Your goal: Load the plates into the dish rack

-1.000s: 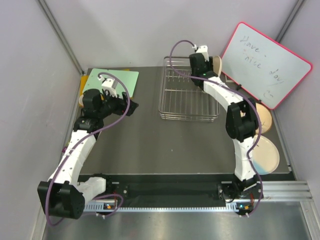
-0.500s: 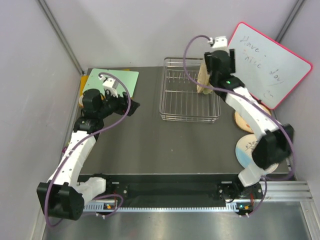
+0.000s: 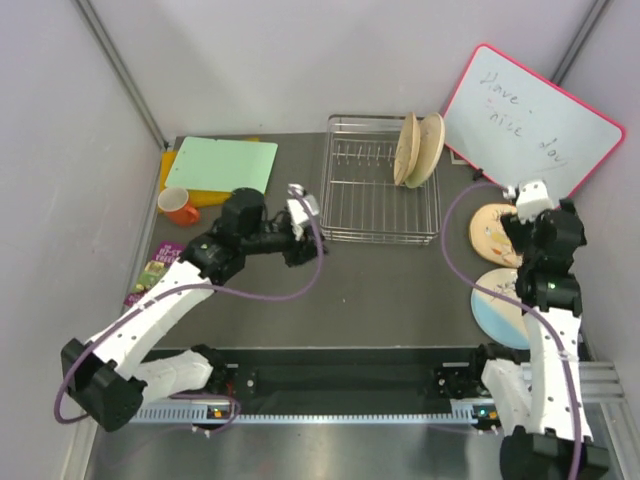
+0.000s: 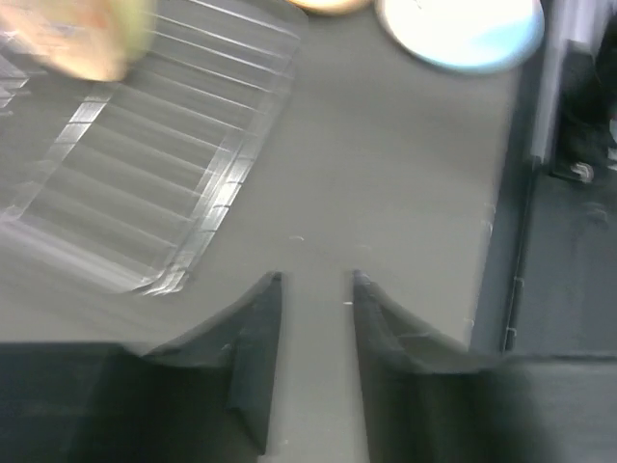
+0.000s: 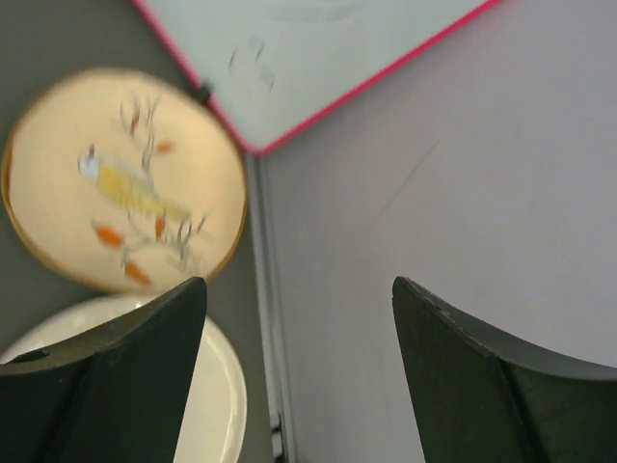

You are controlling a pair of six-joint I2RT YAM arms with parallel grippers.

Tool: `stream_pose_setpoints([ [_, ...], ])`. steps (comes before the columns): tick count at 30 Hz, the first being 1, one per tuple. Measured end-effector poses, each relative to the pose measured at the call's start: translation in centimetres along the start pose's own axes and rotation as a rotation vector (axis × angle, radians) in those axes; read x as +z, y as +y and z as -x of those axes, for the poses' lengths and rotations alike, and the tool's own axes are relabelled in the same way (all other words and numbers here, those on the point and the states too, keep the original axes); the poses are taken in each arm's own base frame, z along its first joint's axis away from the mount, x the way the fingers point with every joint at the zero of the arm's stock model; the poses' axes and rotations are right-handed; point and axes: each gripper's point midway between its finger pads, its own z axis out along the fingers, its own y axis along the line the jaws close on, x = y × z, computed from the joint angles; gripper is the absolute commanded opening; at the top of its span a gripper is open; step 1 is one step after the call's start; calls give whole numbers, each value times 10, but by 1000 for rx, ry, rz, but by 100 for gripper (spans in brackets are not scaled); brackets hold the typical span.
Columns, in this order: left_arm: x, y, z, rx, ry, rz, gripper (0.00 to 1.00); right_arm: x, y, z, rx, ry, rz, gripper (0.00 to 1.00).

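"Chrome dish rack, far edge: why two plates on edge?"

"Its slots prop them. Flat by the right edge lie the peach plate and blue plate. The right gripper, spread wide probably for a rim, has the peach one beyond its left finger. The left gripper is slightly apart, empty."

White arms, black joints, purple cables.

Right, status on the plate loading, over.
Left gripper open by the dish rack; right gripper open near the peach plate. Two plates racked; peach plate and blue plate on the table. Whiteboard close beside rack.
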Motion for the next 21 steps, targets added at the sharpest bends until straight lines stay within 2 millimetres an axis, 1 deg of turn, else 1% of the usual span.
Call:
stream_pose_setpoints([
  [1, 8, -10, -6, 27, 27, -33, 52, 5, 14, -33, -43, 80, 52, 76],
  [2, 18, -24, -14, 49, 57, -83, 53, 7, 21, -61, -65, 158, 80, 75],
  [3, 26, -35, -21, 63, 83, -124, 53, 9, 24, -84, -75, 229, 96, 74],
  [4, 37, -50, -32, 79, 126, -175, 52, 11, 29, -108, -76, 310, 123, 71],
  [6, 55, -71, -54, 103, 206, -250, 48, 11, 34, -141, -66, 425, 173, 70],
  [8, 74, -94, -79, 137, 301, -316, 48, 12, 35, -164, -28, 494, 211, 70],
  [10, 84, -112, -95, 146, 354, -367, 49, 11, 36, -179, 9, 533, 243, 74],
  [11, 86, -118, -100, 144, 372, -380, 49, 10, 37, -185, 25, 548, 262, 78],
  [12, 87, -121, -103, 136, 382, -384, 49, 10, 39, -190, 42, 558, 286, 81],
  [15, 89, -121, -101, 123, 385, -377, 50, 12, 47, -202, 75, 585, 356, 82],
  [17, 90, -118, -96, 127, 377, -364, 50, 11, 54, -212, 99, 609, 401, 83],
  [21, 93, -114, -89, 144, 366, -341, 50, 9, 58, -227, 127, 646, 433, 85],
])
